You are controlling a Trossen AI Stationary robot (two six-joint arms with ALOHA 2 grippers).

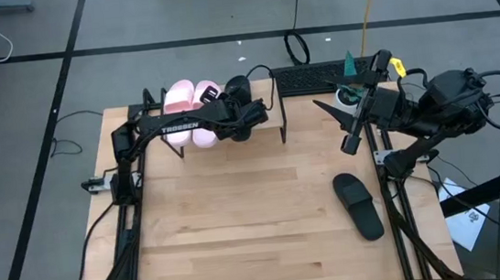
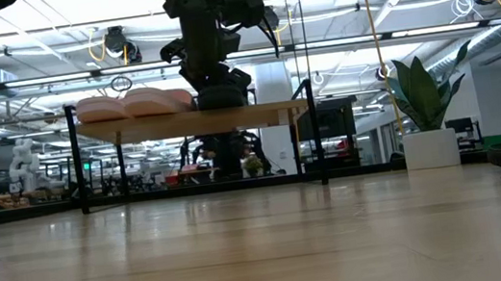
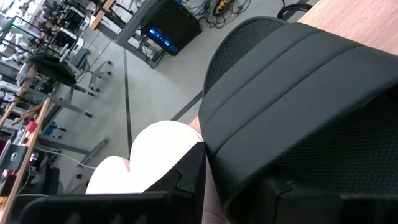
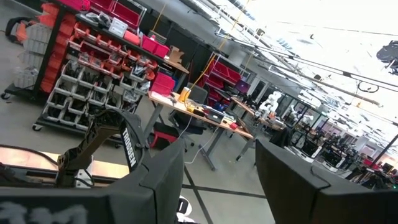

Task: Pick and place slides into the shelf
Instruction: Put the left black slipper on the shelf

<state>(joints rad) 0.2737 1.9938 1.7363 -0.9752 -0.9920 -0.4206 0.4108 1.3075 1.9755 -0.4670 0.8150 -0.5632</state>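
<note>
Pink slides (image 1: 188, 106) sit on the shelf (image 2: 257, 113); the left gripper (image 1: 246, 113), clamped on a black slide (image 3: 292, 118), sets it beside them. One black slide (image 1: 358, 205) remains on the table (image 1: 241, 233), and the right gripper (image 1: 351, 121) waits with fingers apart.

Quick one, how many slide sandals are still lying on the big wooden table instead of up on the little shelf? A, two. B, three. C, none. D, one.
D: a single matte black slide sandal lies on the tabletop at the right, while the pale pink pair sits on the low light-wood shelf, where the left end effector holds another black slide.
</note>
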